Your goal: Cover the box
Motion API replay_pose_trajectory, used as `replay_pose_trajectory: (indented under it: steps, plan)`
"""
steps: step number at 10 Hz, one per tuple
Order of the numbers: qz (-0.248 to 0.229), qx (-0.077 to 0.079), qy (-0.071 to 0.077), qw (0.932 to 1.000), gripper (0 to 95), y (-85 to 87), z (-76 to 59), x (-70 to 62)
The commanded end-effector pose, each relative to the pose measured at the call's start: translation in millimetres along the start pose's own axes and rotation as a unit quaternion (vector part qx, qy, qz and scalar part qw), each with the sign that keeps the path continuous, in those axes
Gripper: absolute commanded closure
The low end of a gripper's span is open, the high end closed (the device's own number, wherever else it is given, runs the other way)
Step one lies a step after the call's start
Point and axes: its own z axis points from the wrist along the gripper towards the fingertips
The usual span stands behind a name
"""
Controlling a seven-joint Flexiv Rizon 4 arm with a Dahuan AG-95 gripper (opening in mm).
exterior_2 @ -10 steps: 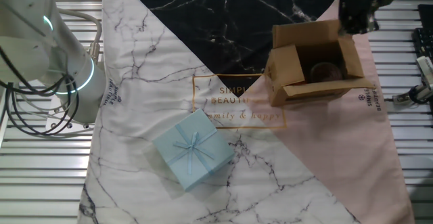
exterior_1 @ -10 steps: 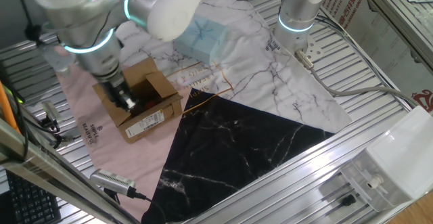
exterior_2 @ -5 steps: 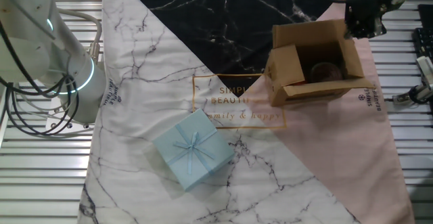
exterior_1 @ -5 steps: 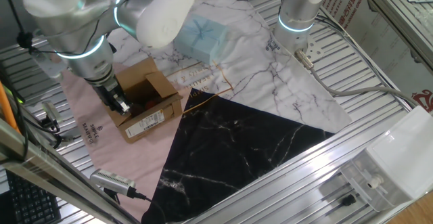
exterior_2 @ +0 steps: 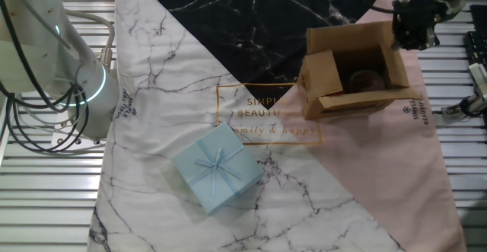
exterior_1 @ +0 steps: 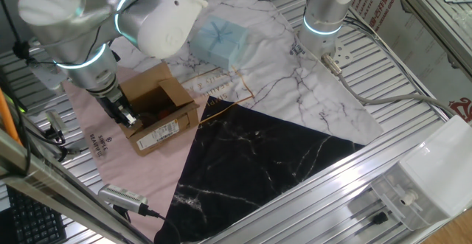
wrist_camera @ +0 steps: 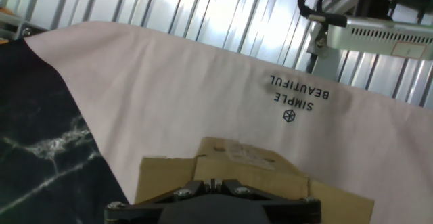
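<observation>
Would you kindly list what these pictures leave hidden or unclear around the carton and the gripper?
- Gripper fingertips: hand view shows them together at its bottom centre; too dark in both fixed views to judge open or shut.
- Round object inside the box: shadowed, unidentifiable.
- Box label: print too small.

1. Gripper (exterior_2: 415,30) fingers: too dark and small in both fixed views, gap not readable there.
2. Box (exterior_2: 351,71) contents: dim round shape, unidentifiable.
3. Hand view: box (wrist_camera: 233,176) cut off by bottom edge.
</observation>
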Motion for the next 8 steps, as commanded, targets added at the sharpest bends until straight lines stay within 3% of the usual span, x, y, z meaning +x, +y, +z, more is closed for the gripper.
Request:
replay_pose_trajectory:
  steps: [1,8]
  plan:
    - [-0.001,0.001,-0.002,1.0,95.0,-1.1,1.8,1.2]
    - [-0.003,-0.002,-0.013,0.9999,95.0,-7.6,16.7,9.1]
